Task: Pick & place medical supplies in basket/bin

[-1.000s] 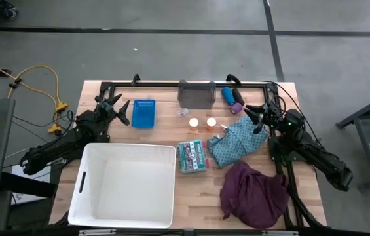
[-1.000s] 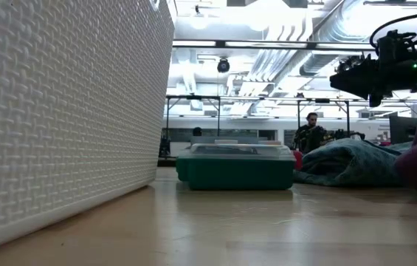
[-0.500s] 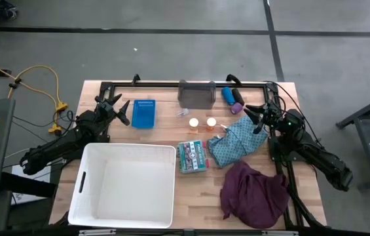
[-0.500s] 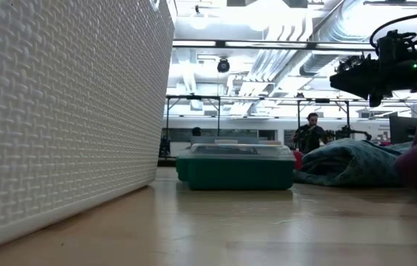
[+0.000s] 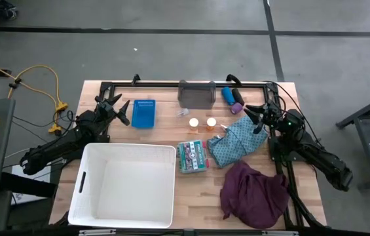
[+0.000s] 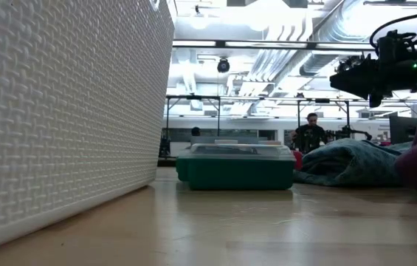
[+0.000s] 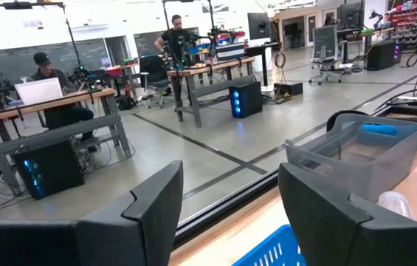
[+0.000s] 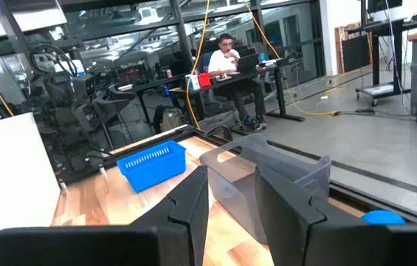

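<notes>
1. Your right gripper (image 5: 251, 113) hovers with its fingers a narrow gap apart and empty, over the far corner of the teal patterned cloth (image 5: 236, 142).
2. Your left gripper (image 5: 114, 105) stands half open and empty, well left of that cloth.
3. The high view shows the small blue roll (image 5: 227, 96), small purple roll (image 5: 237, 105) and two small orange bottles with white caps (image 5: 202, 122) beyond the cloth.
4. The crumpled maroon cloth (image 5: 255, 194) lies just nearer.

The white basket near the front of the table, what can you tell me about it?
The white basket is a rectangular tub with a textured, woven-looking wall, plastic by its look, and a dark slot handle in one short side. It sits upright on the wooden table, at the front on the left arm's side. From above it looks empty. A small green box lies just beside its corner; whether they touch is unclear.
</notes>
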`<action>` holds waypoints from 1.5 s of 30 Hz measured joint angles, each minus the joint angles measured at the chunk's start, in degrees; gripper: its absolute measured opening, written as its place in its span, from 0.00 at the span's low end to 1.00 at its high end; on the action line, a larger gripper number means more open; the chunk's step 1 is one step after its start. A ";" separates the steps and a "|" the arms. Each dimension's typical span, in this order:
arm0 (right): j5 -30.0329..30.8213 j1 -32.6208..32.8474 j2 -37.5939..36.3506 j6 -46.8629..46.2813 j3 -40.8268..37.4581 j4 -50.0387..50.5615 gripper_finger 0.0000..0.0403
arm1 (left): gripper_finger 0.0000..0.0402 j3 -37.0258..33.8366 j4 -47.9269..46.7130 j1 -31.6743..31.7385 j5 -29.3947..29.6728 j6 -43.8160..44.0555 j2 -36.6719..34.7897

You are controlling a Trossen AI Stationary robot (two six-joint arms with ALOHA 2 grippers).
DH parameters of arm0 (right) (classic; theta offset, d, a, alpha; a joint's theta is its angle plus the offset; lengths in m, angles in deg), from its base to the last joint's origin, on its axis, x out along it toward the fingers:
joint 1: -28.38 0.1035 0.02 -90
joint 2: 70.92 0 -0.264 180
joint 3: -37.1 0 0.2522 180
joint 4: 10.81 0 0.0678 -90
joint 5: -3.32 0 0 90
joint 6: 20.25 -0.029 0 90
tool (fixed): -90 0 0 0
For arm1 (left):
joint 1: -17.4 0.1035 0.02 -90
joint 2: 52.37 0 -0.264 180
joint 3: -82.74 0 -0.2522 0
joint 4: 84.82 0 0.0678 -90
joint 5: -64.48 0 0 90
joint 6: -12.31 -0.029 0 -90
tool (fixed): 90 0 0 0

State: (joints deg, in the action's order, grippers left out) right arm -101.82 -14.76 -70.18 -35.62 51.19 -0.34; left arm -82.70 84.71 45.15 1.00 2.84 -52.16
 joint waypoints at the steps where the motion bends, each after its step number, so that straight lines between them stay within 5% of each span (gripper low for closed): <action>1: 0.00 0.00 0.00 -1.38 0.01 0.00 0.25 | 0.54 0.00 -0.02 -0.02 0.02 0.00 0.00; 23: -0.69 0.07 1.06 -3.29 2.33 -1.04 0.25 | 0.54 0.00 0.00 -0.02 0.28 0.00 0.02; 45: 0.61 0.07 20.68 0.16 20.53 -1.23 0.25 | 0.54 0.00 -0.01 -0.01 0.20 0.00 0.01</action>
State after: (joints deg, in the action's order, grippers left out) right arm -101.21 -14.69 -49.49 -35.46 71.72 -1.57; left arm -82.70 84.70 45.14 1.20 2.84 -52.15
